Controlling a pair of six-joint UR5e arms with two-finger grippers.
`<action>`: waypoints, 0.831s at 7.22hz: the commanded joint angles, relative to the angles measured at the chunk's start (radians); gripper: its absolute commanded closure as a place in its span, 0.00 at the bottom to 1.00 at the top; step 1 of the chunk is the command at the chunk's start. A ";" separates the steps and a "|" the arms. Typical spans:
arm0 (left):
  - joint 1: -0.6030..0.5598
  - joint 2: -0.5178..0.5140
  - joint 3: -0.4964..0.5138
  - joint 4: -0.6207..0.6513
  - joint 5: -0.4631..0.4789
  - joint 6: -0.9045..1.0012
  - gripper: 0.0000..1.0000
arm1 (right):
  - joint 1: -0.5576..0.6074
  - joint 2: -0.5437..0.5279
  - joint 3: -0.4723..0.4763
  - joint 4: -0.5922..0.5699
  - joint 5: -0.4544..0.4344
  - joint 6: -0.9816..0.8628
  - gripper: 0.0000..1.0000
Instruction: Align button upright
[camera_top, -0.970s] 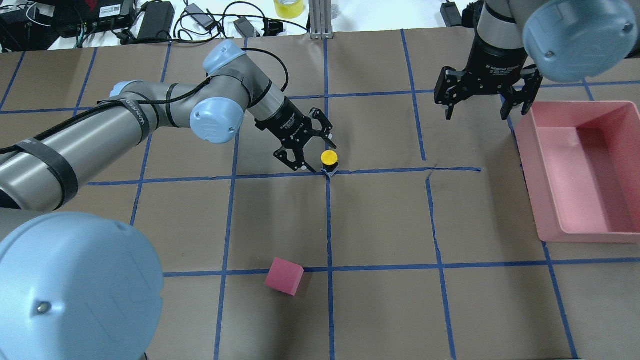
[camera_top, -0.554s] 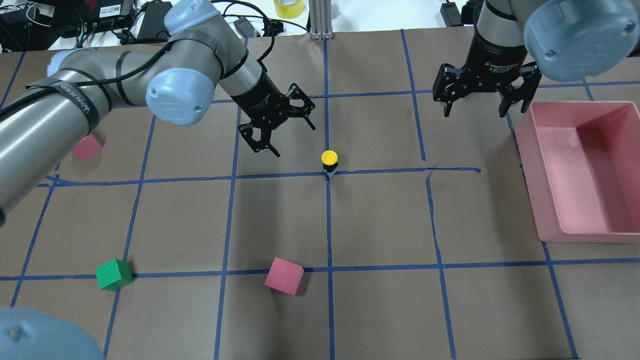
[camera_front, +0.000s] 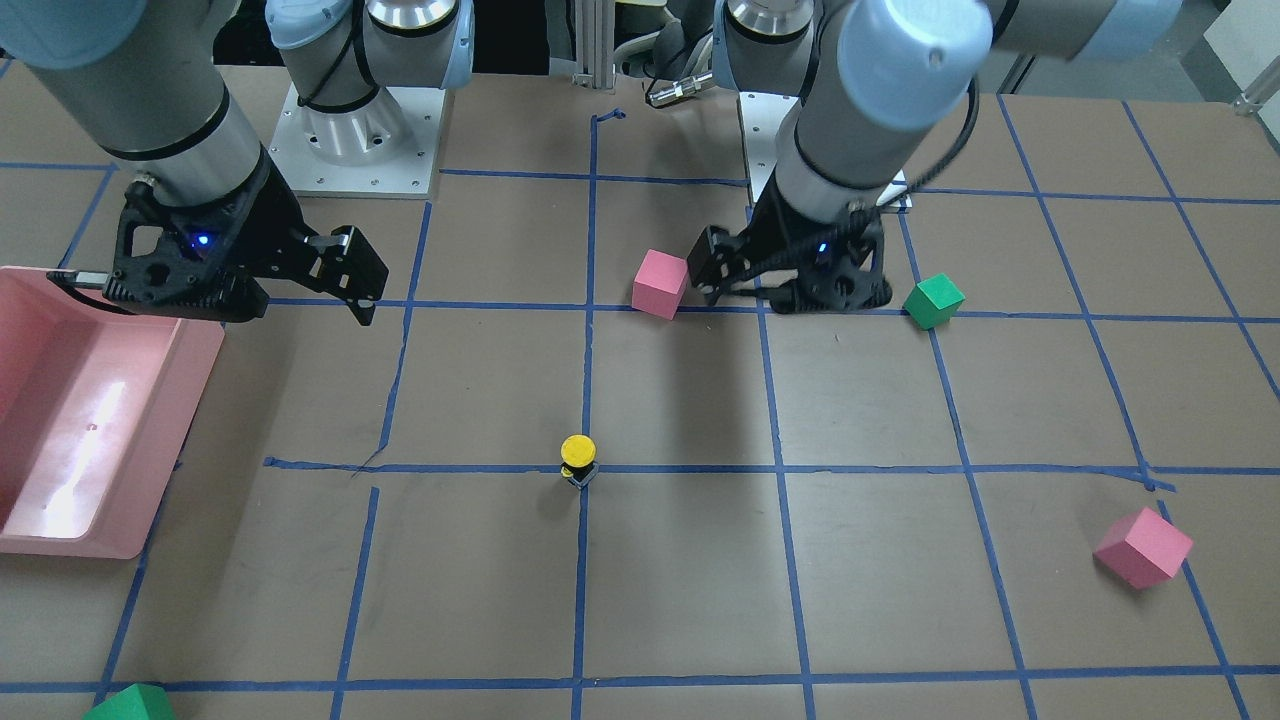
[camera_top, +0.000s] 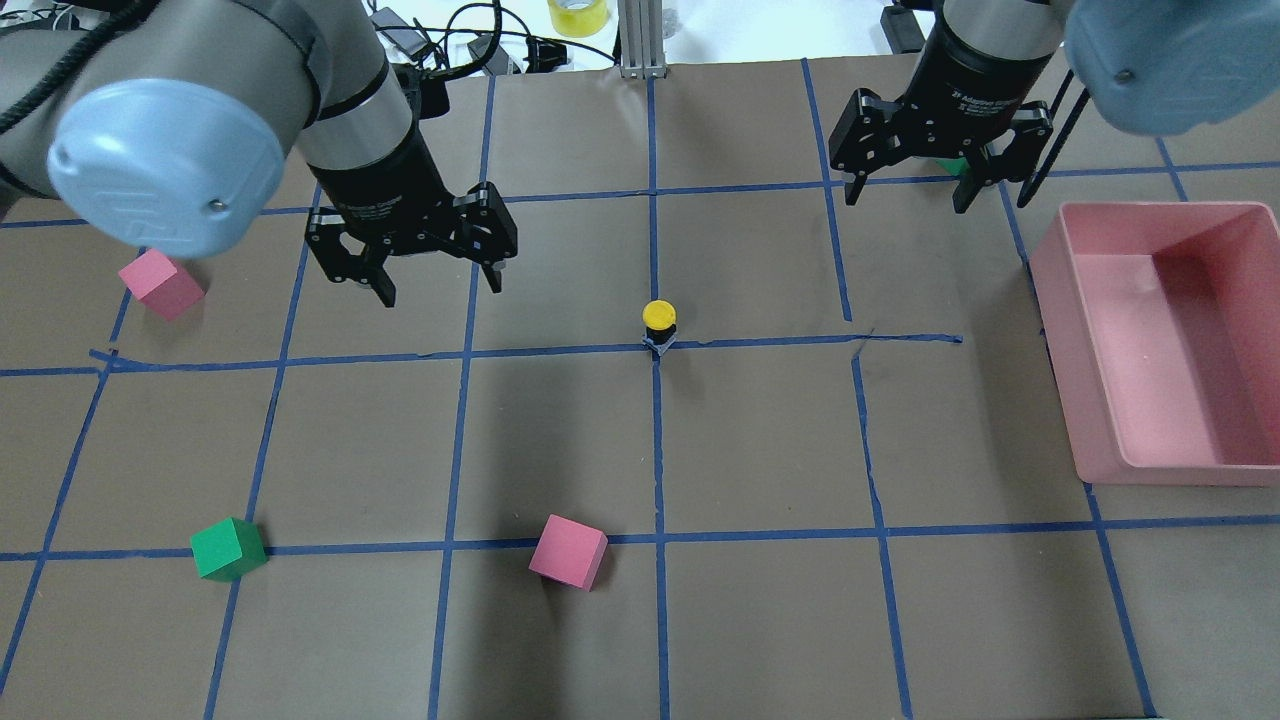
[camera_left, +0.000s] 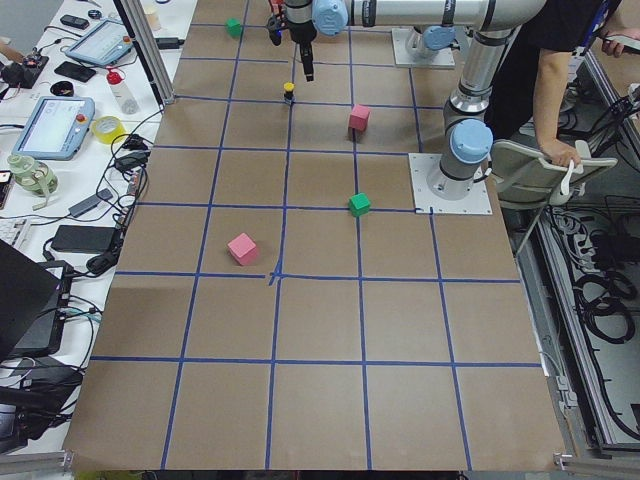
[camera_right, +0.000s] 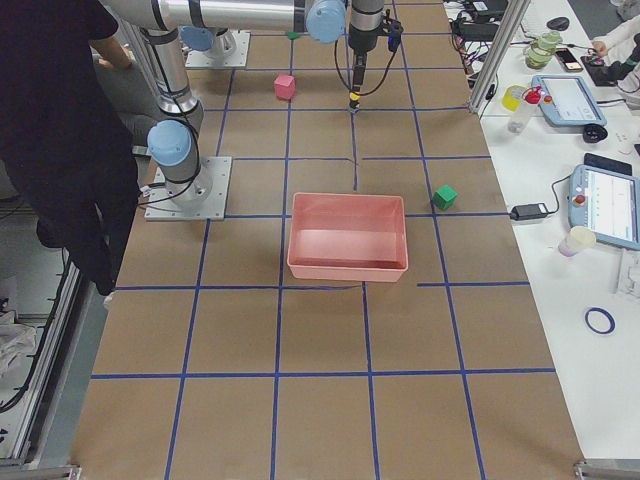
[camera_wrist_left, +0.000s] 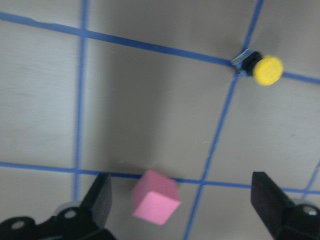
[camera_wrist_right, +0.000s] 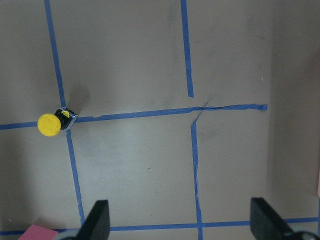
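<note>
One button (camera_front: 578, 460), two pink cubes (camera_front: 660, 283) (camera_front: 1143, 547), two green cubes (camera_front: 932, 300) (camera_front: 128, 705), one bin (camera_front: 90, 400)

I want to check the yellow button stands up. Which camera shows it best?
The front-facing view: the button stands clear, yellow cap above its base. The overhead view is similar. The wrist views see it from above, the left blurry. Side views show it tiny.

1. Near arm's right claw (camera_right: 356, 85) hangs pointing down over worktop (camera_right: 240, 340).
2. Well below claw tips, off to one side: button (camera_right: 352, 103); no contact.
3. Robot-side of claw, well apart: pink cube (camera_right: 285, 87).
4. Camera-side of claw, well apart: pink bin (camera_right: 348, 268).
</note>
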 joint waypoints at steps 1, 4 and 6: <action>0.001 0.061 -0.001 0.106 0.057 0.215 0.00 | -0.002 -0.002 0.008 0.003 -0.014 -0.072 0.00; 0.001 0.096 0.017 0.124 0.046 0.197 0.00 | -0.008 -0.002 -0.003 0.069 -0.111 -0.074 0.00; 0.004 0.085 0.015 0.142 0.042 0.056 0.00 | -0.009 0.000 -0.001 0.072 -0.119 -0.075 0.00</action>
